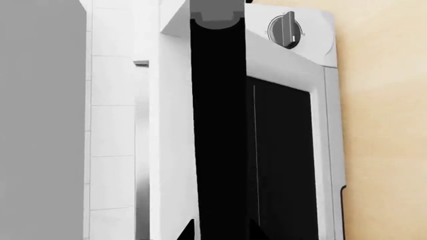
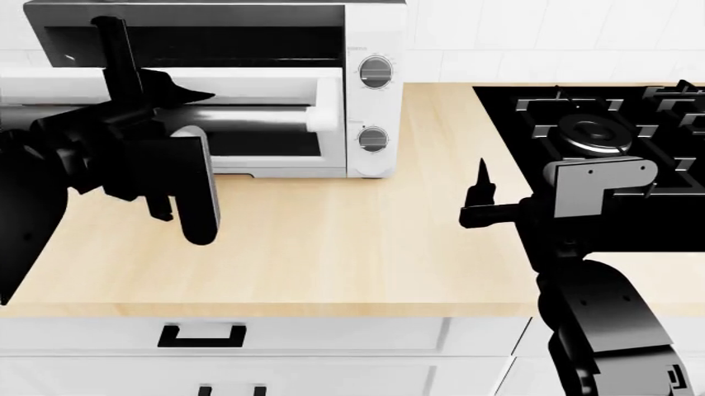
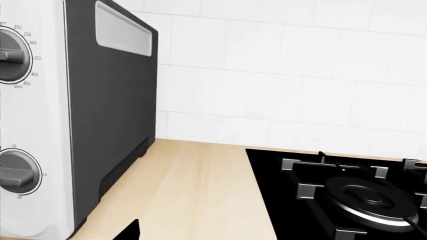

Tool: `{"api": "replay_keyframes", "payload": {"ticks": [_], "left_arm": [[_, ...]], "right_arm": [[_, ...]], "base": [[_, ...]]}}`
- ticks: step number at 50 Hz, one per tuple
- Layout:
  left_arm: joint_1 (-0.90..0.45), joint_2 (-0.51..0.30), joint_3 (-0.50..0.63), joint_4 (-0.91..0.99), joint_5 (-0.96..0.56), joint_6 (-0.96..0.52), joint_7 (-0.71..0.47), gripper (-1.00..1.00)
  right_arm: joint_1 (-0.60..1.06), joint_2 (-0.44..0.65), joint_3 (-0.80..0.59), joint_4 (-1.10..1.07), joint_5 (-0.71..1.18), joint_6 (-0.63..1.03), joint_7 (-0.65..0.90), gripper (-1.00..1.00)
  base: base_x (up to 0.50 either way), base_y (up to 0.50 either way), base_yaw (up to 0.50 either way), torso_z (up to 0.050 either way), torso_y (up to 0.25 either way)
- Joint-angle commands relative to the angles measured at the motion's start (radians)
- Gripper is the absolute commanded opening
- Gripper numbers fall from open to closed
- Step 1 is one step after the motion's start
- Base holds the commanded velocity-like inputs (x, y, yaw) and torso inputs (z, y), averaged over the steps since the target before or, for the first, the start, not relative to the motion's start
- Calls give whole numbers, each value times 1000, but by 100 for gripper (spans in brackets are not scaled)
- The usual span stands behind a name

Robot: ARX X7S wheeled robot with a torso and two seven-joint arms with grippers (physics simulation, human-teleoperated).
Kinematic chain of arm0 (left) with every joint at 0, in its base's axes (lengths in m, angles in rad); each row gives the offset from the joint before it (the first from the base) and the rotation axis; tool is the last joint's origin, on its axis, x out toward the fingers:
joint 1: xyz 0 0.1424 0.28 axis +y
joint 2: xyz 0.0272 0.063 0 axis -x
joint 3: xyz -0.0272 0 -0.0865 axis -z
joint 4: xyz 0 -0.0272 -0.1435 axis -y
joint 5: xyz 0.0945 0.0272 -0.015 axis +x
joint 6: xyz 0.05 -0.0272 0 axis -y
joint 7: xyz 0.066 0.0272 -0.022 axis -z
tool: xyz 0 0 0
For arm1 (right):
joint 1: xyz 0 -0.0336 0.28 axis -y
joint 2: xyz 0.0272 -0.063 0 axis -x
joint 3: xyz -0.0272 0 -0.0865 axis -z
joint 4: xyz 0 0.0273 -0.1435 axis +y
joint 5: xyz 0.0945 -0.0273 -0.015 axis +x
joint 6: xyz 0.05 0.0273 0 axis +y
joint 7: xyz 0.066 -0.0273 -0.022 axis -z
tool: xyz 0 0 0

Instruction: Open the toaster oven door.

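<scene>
In the head view we see our black left gripper [image 2: 187,92] at the far left, by the long silver cylindrical bar handle [image 2: 270,115] of the wide white-framed glass door [image 2: 264,87]; its fingers are closed around the bar. The door is tilted partly down from the large white boxy toaster oven [image 2: 375,49] at the back of the pale wooden countertop [image 2: 342,239]. Further right, our black right gripper [image 2: 480,194] hovers empty, fingers wide apart, beside the black gas hob [image 2: 595,124].
</scene>
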Motion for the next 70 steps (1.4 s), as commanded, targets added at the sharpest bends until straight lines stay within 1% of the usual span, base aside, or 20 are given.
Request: {"api": "replay_keyframes", "payload": {"ticks": [1,9,15,26,40,51,63,66,70], "left_arm": [[34,-82,-21,133,-25,-72,-15,-100],[88,-125,-24,202,-36,-108,-43,-100],[150,-174,-31,280,-58,-137,-85,-100],[239,-252,-43,363,-96,-167,-158,-100],[330,-309,-24,418,-117,-189,-226,-100],[419,-357,4,471,-128,-201,-306,-100],[529,-383,53,480,-137,-187,-420,-100],[541,-372,63,456,-133,-176,-430,-100],[546,-328,82,391,-110,-149,-431,-100]], "right_arm": [[-2,0,-2,0,5,-4,1,100],[-6,2,0,4,7,-10,2,100],[-6,4,0,2,10,-10,3,100],[-4,2,-8,6,9,-14,4,100],[-7,3,-8,14,14,-24,4,100],[-10,5,-6,16,19,-27,7,100],[-5,6,-9,16,21,-25,9,100],[-4,6,-11,15,22,-23,10,100],[-5,10,-10,10,23,-20,12,100]], "base": [[0,0,3,0,0],[-1,0,3,0,3],[0,0,3,0,3],[-1,0,4,0,3],[-7,2,6,2,8],[-12,8,17,2,11],[-4,4,7,1,4],[-4,3,4,0,3],[0,1,3,0,0]]}}
